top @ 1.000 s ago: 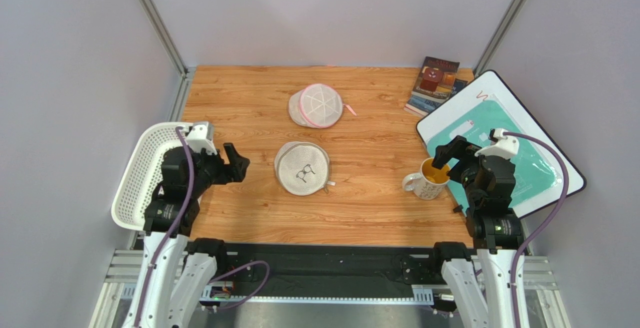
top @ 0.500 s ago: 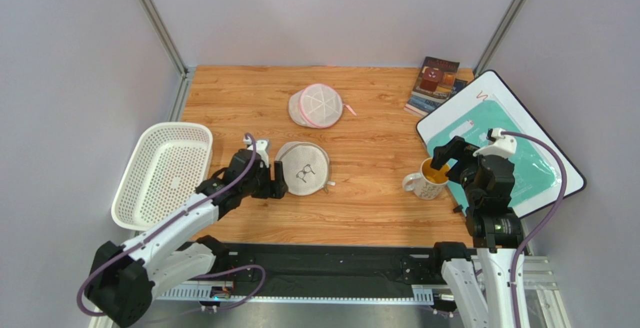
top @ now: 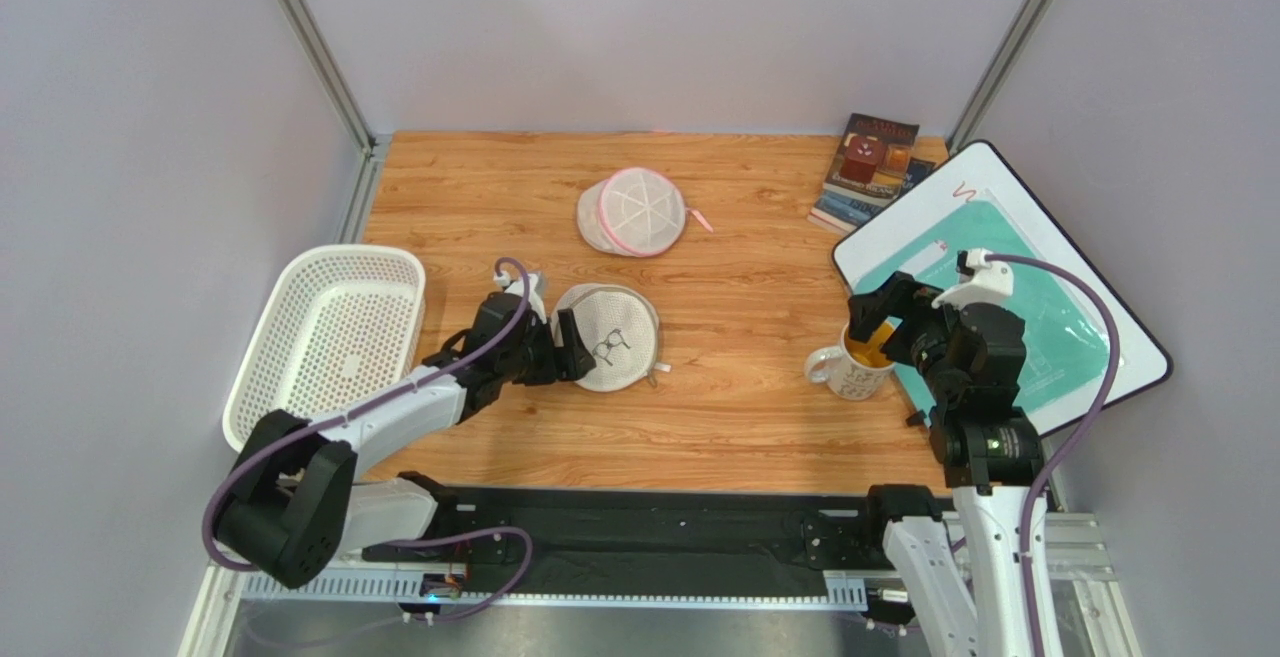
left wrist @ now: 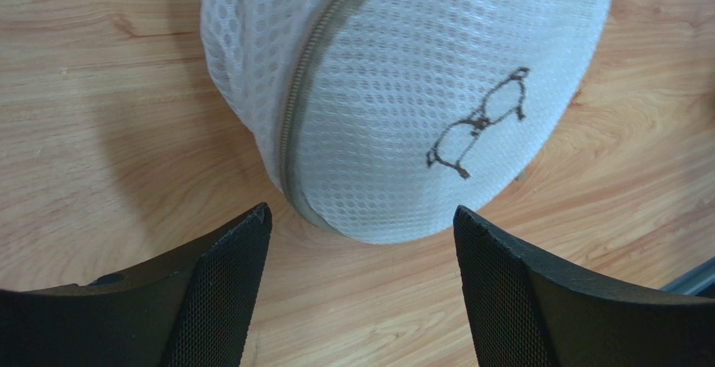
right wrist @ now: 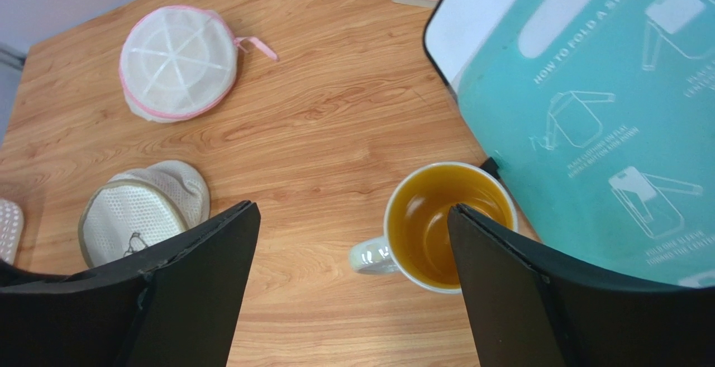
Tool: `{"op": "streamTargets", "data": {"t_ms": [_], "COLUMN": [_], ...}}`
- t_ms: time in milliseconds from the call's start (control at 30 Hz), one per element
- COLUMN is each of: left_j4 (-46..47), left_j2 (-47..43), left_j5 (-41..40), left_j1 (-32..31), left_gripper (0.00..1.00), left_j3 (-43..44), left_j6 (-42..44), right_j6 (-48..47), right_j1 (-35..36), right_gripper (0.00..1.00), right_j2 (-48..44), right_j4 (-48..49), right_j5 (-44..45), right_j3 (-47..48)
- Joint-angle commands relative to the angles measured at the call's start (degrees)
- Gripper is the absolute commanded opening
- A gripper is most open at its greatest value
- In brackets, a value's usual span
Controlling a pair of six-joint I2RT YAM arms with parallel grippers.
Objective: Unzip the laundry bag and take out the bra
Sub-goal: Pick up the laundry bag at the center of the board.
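Observation:
The laundry bag [top: 609,335] is a round beige-white mesh pouch with a dark bra pictogram, lying on the wood table. It fills the left wrist view [left wrist: 420,90], its closed zip [left wrist: 315,65] running round the rim. My left gripper [top: 574,351] is open and empty, just short of the bag's left rim [left wrist: 361,241], not touching. My right gripper [top: 875,315] is open and empty, held above the mug; the bag also shows in its view [right wrist: 138,212]. The bra is hidden.
A second mesh pouch with pink trim [top: 637,210] lies further back. A white mug with yellow inside [top: 851,365] stands at the right, beside a teal folding board [top: 1022,282]. Books [top: 872,162] lie at the back right. A white basket [top: 323,342] stands at the left.
My left arm has reached from over the basket to the right, up to the bag's left rim. My right gripper has shifted slightly left.

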Motion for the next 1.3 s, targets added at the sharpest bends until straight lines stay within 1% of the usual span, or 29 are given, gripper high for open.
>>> {"op": "streamTargets", "data": {"t_ms": [0,33,133,167,233,267,333,367,400,433,467,500,533,567,600,667,700,767,900,967,1067,1100,1167,1267], "left_j4": [4.45,4.88,6.89,8.21,11.90,12.61,12.89,12.88,12.97,13.41,13.59,13.50,13.33,13.15,12.28,10.43,7.99,5.60,-2.13,-6.42,-11.35,-12.24,-13.13,-11.99], "left_j2": [2.62,2.18,0.51,0.59,1.73,3.74,6.21,8.39,9.29,9.90,10.61,10.70,10.53,10.18,9.83,8.68,8.25,6.66,4.47,4.37,5.25,5.95,6.74,8.06], "left_j5": [0.64,-0.93,-2.35,-1.57,1.06,1.86,3.26,3.53,3.80,4.24,4.41,4.42,4.50,4.50,4.50,4.94,5.03,5.82,8.45,9.68,13.36,14.25,15.57,20.66], "left_j1": [2.04,2.21,2.57,2.74,2.92,2.92,3.01,3.01,3.27,3.44,3.45,3.53,3.53,3.53,3.53,3.45,3.45,3.45,3.45,3.53,3.53,3.53,3.45,3.45], "left_gripper": [0.84,0.85,0.85,0.85,0.83,0.82,0.73,0.68,0.57,0.50,0.45,0.32,0.26,0.20,0.10,0.02,0.00,0.00,0.00,0.00,0.00,0.00,0.00,0.00], "left_j3": [0.86,0.07,-1.25,-1.51,-1.34,-0.99,0.85,1.29,1.73,1.65,1.65,1.65,1.65,1.65,2.08,2.96,4.19,5.33,9.29,11.57,14.12,14.56,15.27,15.45], "left_j6": [-1.41,-1.41,-1.67,-1.67,-2.11,-2.11,-1.67,-1.67,-1.76,-1.93,-2.02,-2.02,-1.67,-1.41,-1.06,1.31,3.67,6.49,13.95,16.08,20.03,20.56,20.66,19.78], "right_j6": [-1.82,-2.08,-2.61,-2.70,-2.70,-2.53,-2.09,-1.91,-1.82,-1.82,-2.00,-2.35,-2.35,-2.18,-2.00,-1.30,-1.03,0.02,1.87,2.39,3.36,3.62,4.15,4.33], "right_j1": [0.40,0.40,0.49,2.40,4.09,6.01,8.48,11.36,13.13,16.71,18.66,20.34,23.31,24.56,25.70,28.43,29.22,30.63,32.30,32.57,32.57,32.57,32.57,32.57], "right_gripper": [0.88,0.87,0.86,0.86,0.85,0.85,0.85,0.85,0.85,0.85,0.85,0.86,0.86,0.86,0.86,0.86,0.86,0.86,0.86,0.86,0.84,0.84,0.84,0.84], "right_j2": [2.91,4.31,6.51,6.96,8.18,8.63,10.20,10.74,11.26,12.49,13.11,13.81,15.47,16.36,17.32,20.14,21.89,23.48,28.30,30.85,33.67,34.29,36.22,39.55], "right_j4": [5.07,5.34,6.12,6.57,7.36,7.80,8.59,8.77,9.03,9.38,9.47,9.73,10.26,10.70,11.05,12.45,13.68,15.00,20.35,21.68,27.46,28.71,32.30,34.60], "right_j5": [-9.38,-11.39,-13.51,-13.61,-12.39,-11.86,-10.02,-9.22,-8.17,-5.46,-4.13,-3.07,-1.32,-0.78,-0.25,-0.07,-0.16,-0.60,-3.67,-4.90,-9.99,-12.35,-14.39,-15.89], "right_j3": [1.69,2.04,2.92,3.18,4.06,4.24,4.76,5.20,5.47,5.56,5.90,6.08,6.17,6.26,6.35,6.35,6.17,5.12,2.75,2.22,0.46,0.02,-1.21,-2.35]}}
